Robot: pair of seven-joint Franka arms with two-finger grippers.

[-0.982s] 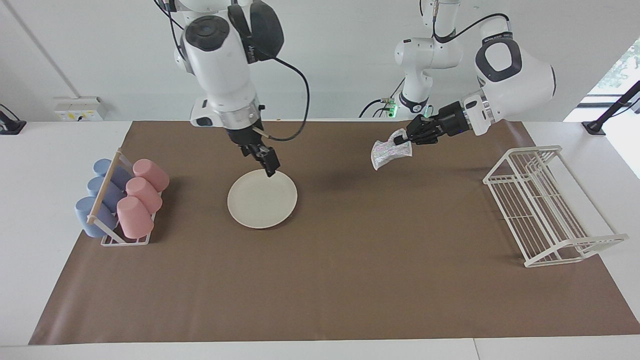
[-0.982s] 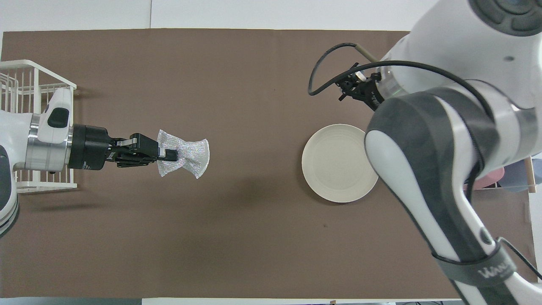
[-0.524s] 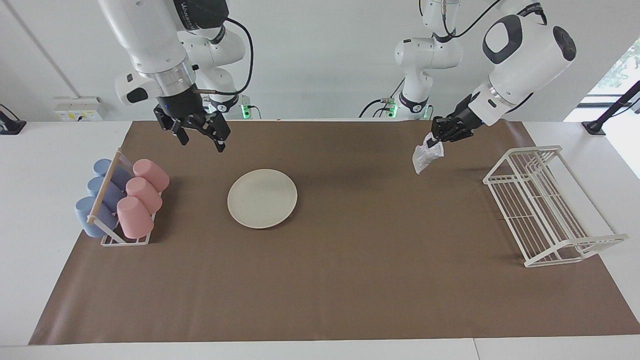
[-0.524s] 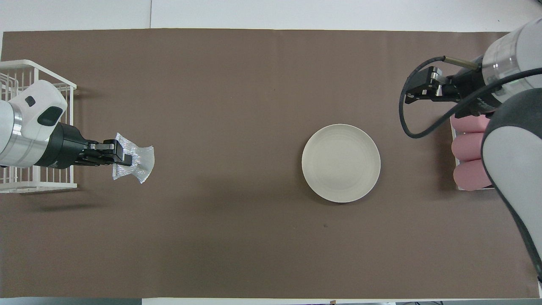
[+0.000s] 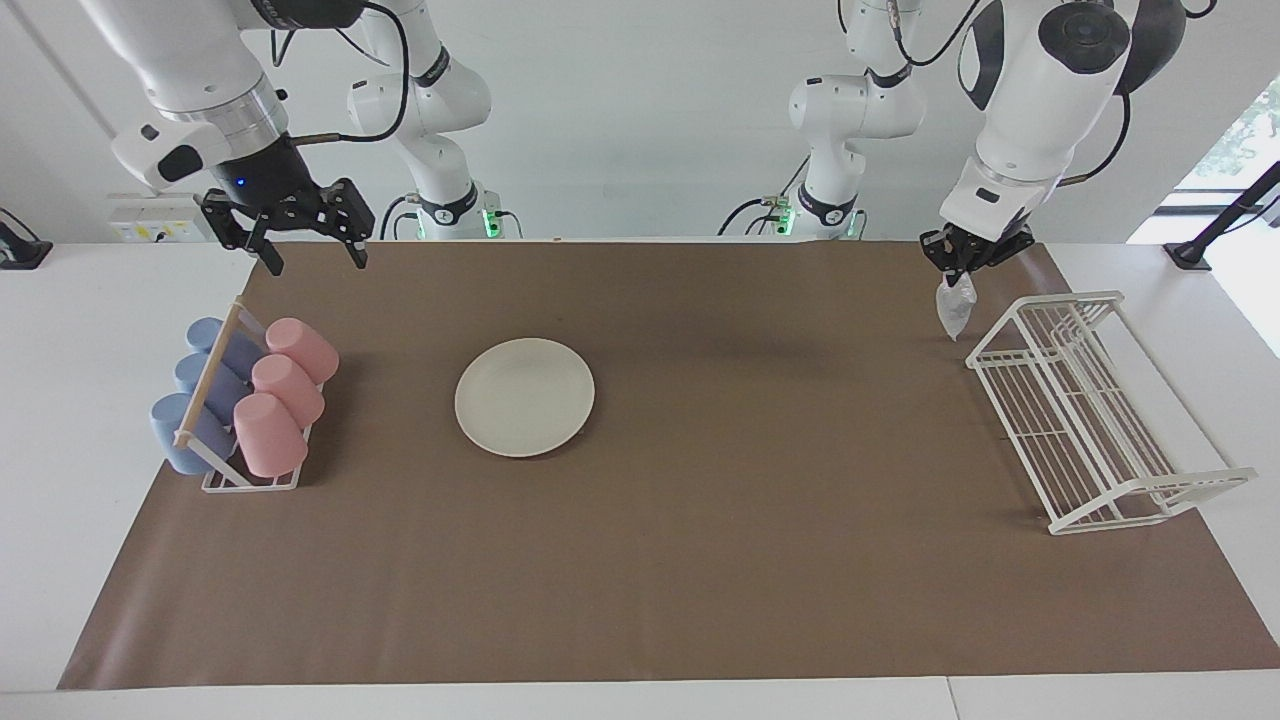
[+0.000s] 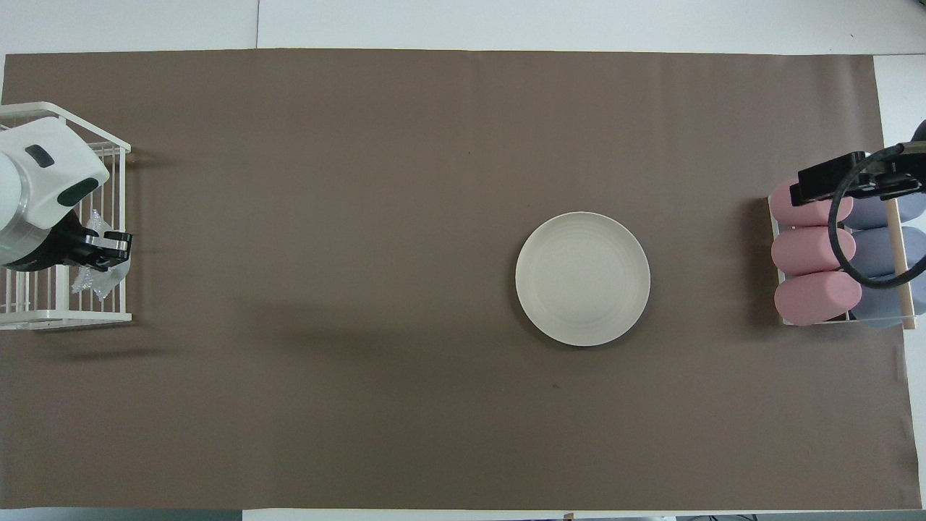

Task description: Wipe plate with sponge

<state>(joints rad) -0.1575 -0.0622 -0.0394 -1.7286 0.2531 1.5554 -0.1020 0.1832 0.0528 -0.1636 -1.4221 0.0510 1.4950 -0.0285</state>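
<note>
The cream-white plate [image 5: 524, 397] lies flat on the brown mat, also in the overhead view [image 6: 582, 278], with nothing on it. My left gripper [image 5: 958, 277] is shut on the silvery sponge [image 5: 954, 311], which hangs limp below it. It is raised beside the middle of the wire rack's inner side. In the overhead view the left gripper [image 6: 108, 246] and the sponge [image 6: 92, 278] show over the rack. My right gripper [image 5: 316, 258] is open and empty, raised over the cup rack; it also shows in the overhead view [image 6: 828, 182].
A white wire dish rack [image 5: 1090, 410] stands at the left arm's end of the mat [image 6: 362, 217]. A rack of pink cups [image 5: 280, 395] and blue cups [image 5: 200, 390] stands at the right arm's end.
My right gripper has left its place high up near the plate, risen and moved over the cup rack, open. My left gripper has carried the sponge away from the plate to beside the wire rack.
</note>
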